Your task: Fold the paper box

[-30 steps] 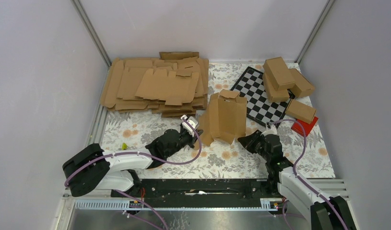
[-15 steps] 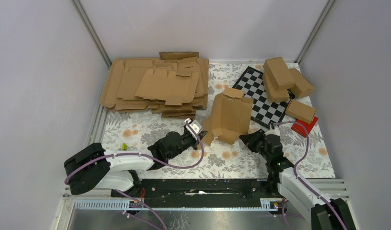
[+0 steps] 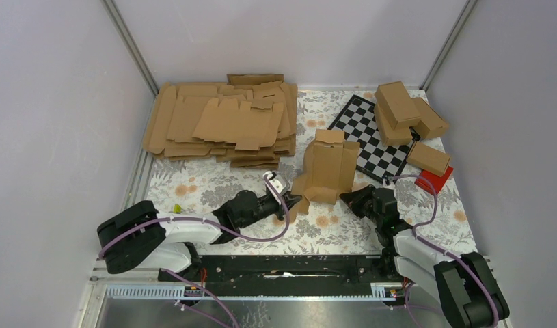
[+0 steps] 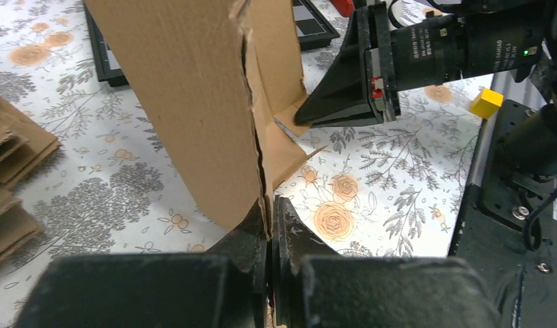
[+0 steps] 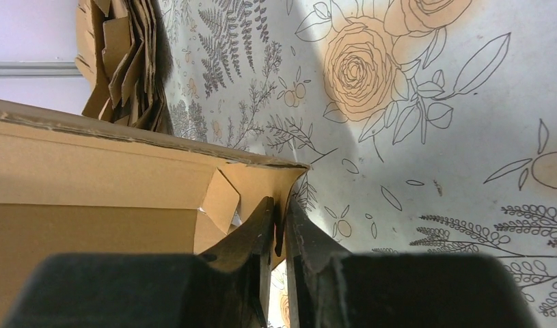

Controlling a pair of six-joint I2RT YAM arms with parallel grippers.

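**Box pinched at both lower corners, mid-table**

The paper box (image 3: 327, 164) stands half-formed on the floral cloth (image 3: 214, 184), just ahead of both claws. Its long axis is upright and leans slightly away from the arm bases. The left gripper (image 3: 294, 202) is clamped on its lower left edge, and the right gripper (image 3: 346, 198) is clamped on a lower right flap. Neither arm is nearer. The checkerboard (image 3: 381, 154) lies just behind the box, and the heaped blanks (image 3: 221, 123) are well apart at left rear.

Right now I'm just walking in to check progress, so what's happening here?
Both robot arms hold one paper box between them. The left gripper is pinched on its lower left edge, the right gripper on a lower right flap. The box is upright and partly opened, its top flap not yet closed. A heap of flat blanks lies at the back left; finished boxes sit back right.
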